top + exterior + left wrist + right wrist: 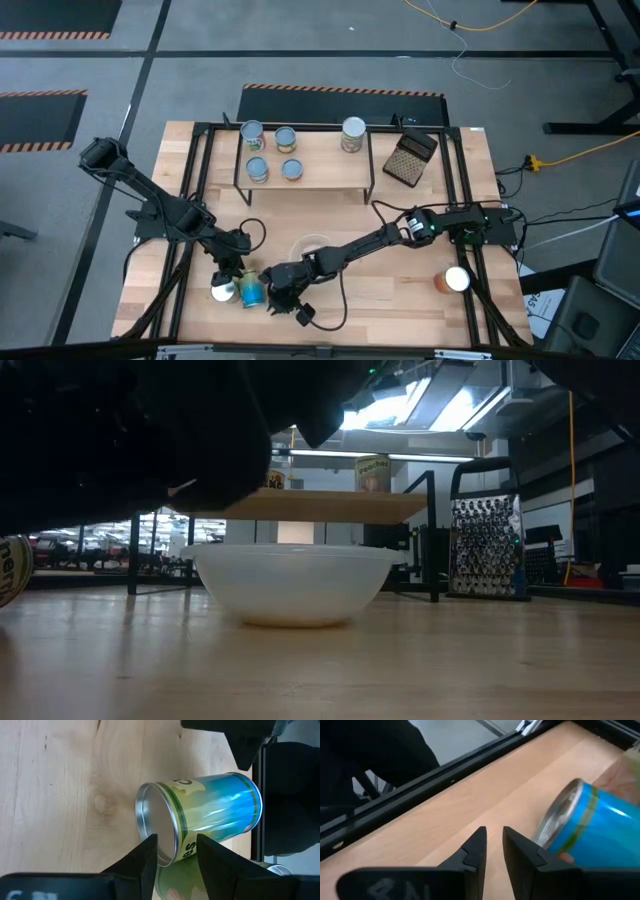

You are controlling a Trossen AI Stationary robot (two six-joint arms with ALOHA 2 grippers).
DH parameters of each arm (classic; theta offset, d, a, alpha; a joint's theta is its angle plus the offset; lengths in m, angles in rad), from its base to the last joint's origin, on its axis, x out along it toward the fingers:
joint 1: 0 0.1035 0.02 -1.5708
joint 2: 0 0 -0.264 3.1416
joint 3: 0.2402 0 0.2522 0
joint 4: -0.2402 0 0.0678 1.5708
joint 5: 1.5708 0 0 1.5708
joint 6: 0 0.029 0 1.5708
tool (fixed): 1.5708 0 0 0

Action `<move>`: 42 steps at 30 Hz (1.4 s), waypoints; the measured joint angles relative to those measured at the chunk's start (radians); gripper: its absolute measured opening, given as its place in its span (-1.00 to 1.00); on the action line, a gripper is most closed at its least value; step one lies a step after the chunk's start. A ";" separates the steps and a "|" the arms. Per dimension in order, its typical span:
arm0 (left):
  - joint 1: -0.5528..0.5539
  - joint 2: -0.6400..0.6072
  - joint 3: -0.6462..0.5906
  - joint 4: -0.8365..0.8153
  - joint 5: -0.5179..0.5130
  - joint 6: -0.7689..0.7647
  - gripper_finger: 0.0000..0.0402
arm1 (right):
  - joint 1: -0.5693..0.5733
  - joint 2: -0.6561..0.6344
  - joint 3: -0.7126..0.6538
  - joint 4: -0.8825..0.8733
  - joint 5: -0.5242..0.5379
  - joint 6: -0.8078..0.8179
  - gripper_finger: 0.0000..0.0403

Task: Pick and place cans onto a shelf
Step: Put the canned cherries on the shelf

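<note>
High view, contents placed against the shelf [305,165]:

- Shelf: light-wood board on black legs at the far middle of the worktop [400,300].
- Five upright cans on the shelf: four clustered at its left end [271,152], one pale-topped can [353,133] toward its right end.
- Box grater [411,158]: just right of the shelf, standing on the worktop.
- Clear bowl [312,247]: in front of the shelf, on the near side.
- Blue-green can [251,291]: on its side near the front-left of the worktop, well in front of the shelf; a white-topped can [222,291] lies just left of it.
- Orange-labelled can [453,280]: upright, well in front of the shelf's right end.
- Left claw [236,272]: over the blue-green can [200,817]; in the left wrist view its fingers [145,865] stand spread astride the can's rim end, whether touching cannot be told.
- Right claw [282,298]: just right of the blue-green can [590,820]; right wrist view shows its fingers [472,852] close together with a narrow gap, pinching nothing, the can beside them.
</note>
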 joint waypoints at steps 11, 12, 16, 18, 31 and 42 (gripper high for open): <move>0.000 0.000 0.000 0.001 0.000 0.000 -0.36 | 0.002 0.000 0.000 0.026 0.069 -0.001 -0.67; 0.000 0.000 0.000 0.001 0.000 0.000 -0.36 | 0.002 0.000 0.000 0.024 0.080 -0.001 -0.67; 0.000 0.000 0.000 0.001 0.000 0.000 -0.36 | 0.002 0.000 0.000 0.024 0.089 -0.001 -0.67; 0.000 0.000 0.000 0.001 0.006 0.000 -0.36 | 0.001 0.000 0.000 0.023 0.089 0.000 -0.67; 0.000 0.000 0.000 0.002 0.031 0.000 -0.36 | -0.001 0.000 0.000 0.008 0.167 0.045 -0.67; 0.000 0.000 0.000 0.006 0.031 0.000 -0.42 | -0.001 0.000 0.000 0.008 0.167 0.045 -0.67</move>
